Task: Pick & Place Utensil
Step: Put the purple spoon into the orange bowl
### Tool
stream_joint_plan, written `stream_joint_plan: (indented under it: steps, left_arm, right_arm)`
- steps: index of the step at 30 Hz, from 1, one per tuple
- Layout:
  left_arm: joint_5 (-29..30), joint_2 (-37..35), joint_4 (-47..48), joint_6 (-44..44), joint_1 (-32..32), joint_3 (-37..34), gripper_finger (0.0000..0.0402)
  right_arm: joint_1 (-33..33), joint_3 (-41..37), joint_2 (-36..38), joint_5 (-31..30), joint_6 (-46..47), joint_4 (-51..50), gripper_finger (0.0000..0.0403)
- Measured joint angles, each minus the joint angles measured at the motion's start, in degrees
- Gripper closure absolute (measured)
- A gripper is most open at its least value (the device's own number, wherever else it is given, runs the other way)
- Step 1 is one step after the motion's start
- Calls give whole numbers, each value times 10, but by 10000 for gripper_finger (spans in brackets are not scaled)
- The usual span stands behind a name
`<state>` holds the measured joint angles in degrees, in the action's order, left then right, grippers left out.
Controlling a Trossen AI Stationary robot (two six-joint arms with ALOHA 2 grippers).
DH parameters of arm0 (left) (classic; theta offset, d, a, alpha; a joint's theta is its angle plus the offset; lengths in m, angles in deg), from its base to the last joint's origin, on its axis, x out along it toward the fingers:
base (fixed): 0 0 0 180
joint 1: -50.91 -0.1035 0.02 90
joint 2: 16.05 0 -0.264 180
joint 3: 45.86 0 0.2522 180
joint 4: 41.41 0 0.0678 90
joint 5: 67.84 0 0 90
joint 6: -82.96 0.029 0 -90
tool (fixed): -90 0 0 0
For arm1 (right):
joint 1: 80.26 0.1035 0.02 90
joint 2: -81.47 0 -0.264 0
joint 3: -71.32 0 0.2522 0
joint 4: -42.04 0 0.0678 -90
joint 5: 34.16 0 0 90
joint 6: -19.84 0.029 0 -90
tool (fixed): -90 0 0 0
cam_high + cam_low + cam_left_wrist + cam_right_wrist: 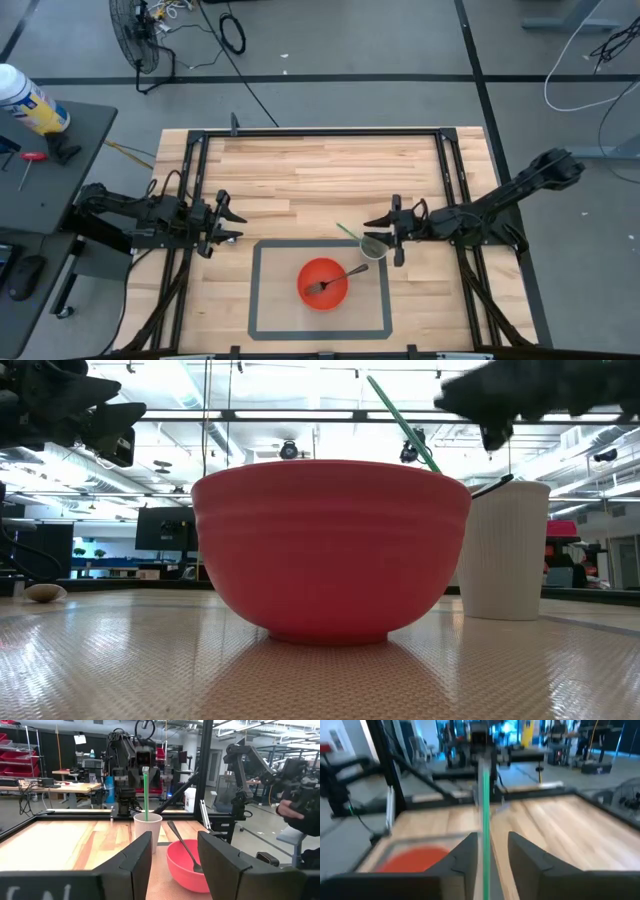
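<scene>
A white cup (373, 246) stands on the brown mat (270, 300), just right of and behind the red bowl (322, 283). A green stick (347, 232) stands in the cup and leans toward the far left. A dark fork (330, 282) lies in the bowl with its handle on the rim. My right gripper (492, 860) hovers level over the cup, open a little, with the green stick (484, 810) just beyond its fingertips. My left gripper (232, 225) waits open at the table's left, well away from the bowl. My right gripper has the green stick's upper part (484, 845) just beyond its two fingers, coming level from the table's right. The stick's lower end rests in the cup.
A black frame rail (320, 132) runs round the wooden table. Bare wood lies behind the mat toward the far edge. In the low view the bowl (330, 550) fills the middle, and the cup (505, 550) stands to its right.
</scene>
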<state>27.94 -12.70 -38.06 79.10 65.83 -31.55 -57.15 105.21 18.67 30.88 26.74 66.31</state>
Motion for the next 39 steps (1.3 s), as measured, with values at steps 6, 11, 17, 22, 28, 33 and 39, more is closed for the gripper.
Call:
stream_joint_plan:
  steps: [6, 11, 17, 22, 28, 33, 39]
  left_arm:
    - [0, 0, 0, 0, 0, 0, 239]
    - [0, 0, 0, 0, 0, 0, 239]
    - [0, 0, 0, 0, 0, 0, 239]
    - [0, 0, 0, 0, 0, 0, 239]
    - [4, 0, -11, 7, 0, 0, 239]
    - [1, 0, -97, -15, 0, 0, 239]
    - [-11, 0, -221, -29, 0, 0, 239]
  right_arm:
    - [0, 39, 22, 7, -18, -1, 257]
    - [0, 80, 46, 25, -52, -33, 240]
    - [-16, 123, 72, 26, -95, -106, 220]
    - [-47, 144, 72, 26, -96, -156, 184]
    - [-80, 166, 72, 2, -106, -153, 141]
    - [-91, 177, 72, -44, -109, -154, 134]
    - [-77, 179, 80, -78, -111, -180, 146]
